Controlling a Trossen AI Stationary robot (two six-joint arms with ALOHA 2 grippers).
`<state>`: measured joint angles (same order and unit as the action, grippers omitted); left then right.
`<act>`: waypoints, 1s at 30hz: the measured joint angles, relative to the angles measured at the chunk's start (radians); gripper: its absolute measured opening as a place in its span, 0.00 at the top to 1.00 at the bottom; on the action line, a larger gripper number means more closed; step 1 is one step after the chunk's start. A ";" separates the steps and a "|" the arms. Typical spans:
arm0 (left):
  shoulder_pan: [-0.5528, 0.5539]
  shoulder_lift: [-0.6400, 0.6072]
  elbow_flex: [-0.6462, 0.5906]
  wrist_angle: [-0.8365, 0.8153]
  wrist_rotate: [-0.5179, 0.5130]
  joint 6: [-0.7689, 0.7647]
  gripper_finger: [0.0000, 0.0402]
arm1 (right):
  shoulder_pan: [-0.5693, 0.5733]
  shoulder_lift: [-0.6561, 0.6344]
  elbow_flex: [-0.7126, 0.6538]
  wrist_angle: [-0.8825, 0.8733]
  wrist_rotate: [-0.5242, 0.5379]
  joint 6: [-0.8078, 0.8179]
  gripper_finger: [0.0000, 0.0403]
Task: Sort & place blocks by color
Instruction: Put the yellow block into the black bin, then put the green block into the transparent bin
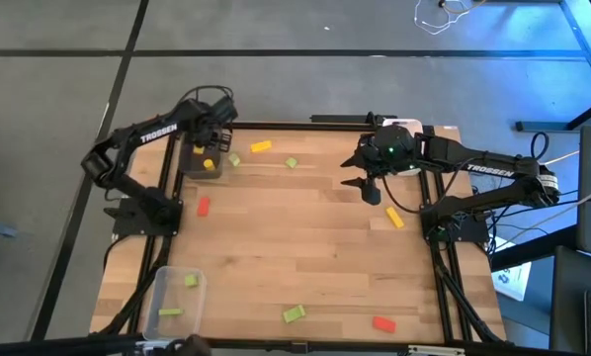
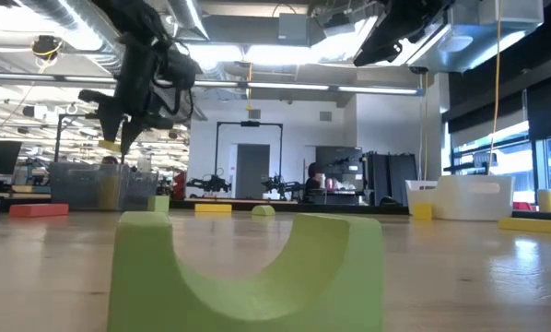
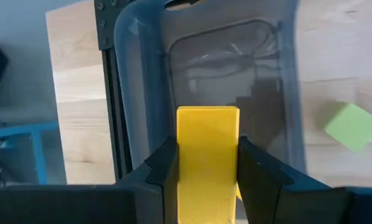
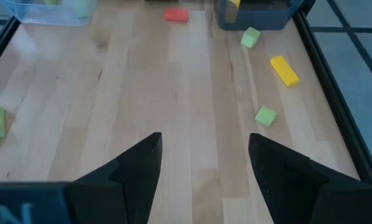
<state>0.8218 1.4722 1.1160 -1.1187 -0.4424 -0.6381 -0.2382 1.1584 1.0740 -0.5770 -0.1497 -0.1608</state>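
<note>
The left gripper (image 3: 206,177) is clamped on a yellow block (image 3: 207,155), held directly above the dark grey tray (image 1: 199,158). A green block (image 3: 355,126) lies on the table (image 1: 305,247) just beside that tray. The right gripper (image 4: 201,162) hangs over the table, fingers apart and empty.

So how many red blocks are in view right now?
2: one red block on the wood near the left arm's base, another red block by the table's near edge. Trays may hide others.
</note>
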 joint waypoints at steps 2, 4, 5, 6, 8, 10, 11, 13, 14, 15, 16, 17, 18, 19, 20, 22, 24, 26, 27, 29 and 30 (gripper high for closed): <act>0.020 0.023 0.000 0.008 0.022 0.021 0.71 | 0.000 0.000 0.000 0.000 0.000 0.000 0.41; 0.039 0.045 0.000 0.007 0.047 0.045 0.71 | 0.000 0.000 0.000 0.000 0.000 0.000 0.41; 0.045 0.057 0.000 0.007 0.055 0.053 0.71 | 0.000 0.000 0.000 0.000 0.000 0.000 0.41; 0.050 0.069 0.000 0.008 0.057 0.059 0.71 | 0.000 0.000 0.000 0.000 0.000 0.000 0.41; 0.055 0.087 0.000 0.009 0.057 0.071 0.71 | 0.000 0.000 0.000 0.000 0.000 0.003 0.41; 0.059 0.101 0.000 0.017 0.057 0.073 0.69 | 0.000 0.000 0.000 0.000 0.000 0.006 0.41; 0.063 0.105 0.000 0.019 0.057 0.077 0.67 | 0.000 0.000 0.000 0.000 0.000 0.010 0.41; 0.064 0.109 0.000 0.026 0.055 0.095 0.63 | 0.000 0.000 0.000 0.000 0.000 0.021 0.41; 0.064 0.111 0.000 0.030 0.056 0.099 0.62 | 0.000 0.000 0.000 0.000 0.000 0.024 0.41; 0.064 0.111 0.000 0.036 0.056 0.099 0.61 | 0.000 0.000 0.000 0.000 0.000 0.025 0.41; 0.064 0.111 0.000 0.041 0.055 0.099 0.60 | 0.000 0.000 0.000 0.000 0.000 0.026 0.41; 0.064 0.111 0.000 0.042 0.055 0.099 0.60 | 0.000 0.000 0.000 0.000 0.000 0.026 0.41; 0.064 0.111 0.000 0.042 0.056 0.099 0.59 | 0.000 0.000 0.000 0.000 0.000 0.026 0.41; 0.064 0.111 0.000 0.043 0.055 0.100 0.59 | 0.000 0.000 0.000 0.000 0.000 0.026 0.41; 0.064 0.111 0.000 0.044 0.053 0.100 0.59 | 0.000 0.000 0.000 0.000 0.000 0.025 0.41; 0.064 0.111 0.000 0.044 0.052 0.100 0.59 | 0.000 0.000 0.000 0.000 0.000 0.025 0.41; 0.064 0.111 0.000 0.044 0.052 0.100 0.59 | 0.000 0.000 0.000 0.000 0.000 0.024 0.41; 0.060 0.111 0.000 0.046 0.053 0.102 0.59 | 0.000 0.000 0.000 0.000 0.000 0.028 0.41; 0.055 0.111 0.000 0.049 0.057 0.102 0.59 | 0.000 0.000 0.000 0.000 0.000 0.032 0.41; 0.037 0.106 0.000 0.058 0.060 0.102 0.59 | 0.000 0.000 0.000 0.001 0.000 0.053 0.41; 0.027 0.096 0.000 0.060 0.062 0.102 0.59 | 0.000 0.000 0.000 0.004 0.000 0.068 0.41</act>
<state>0.8489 1.5679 1.1156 -1.0592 -0.3803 -0.5365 -0.2382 1.1584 1.0740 -0.5729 -0.1494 -0.0923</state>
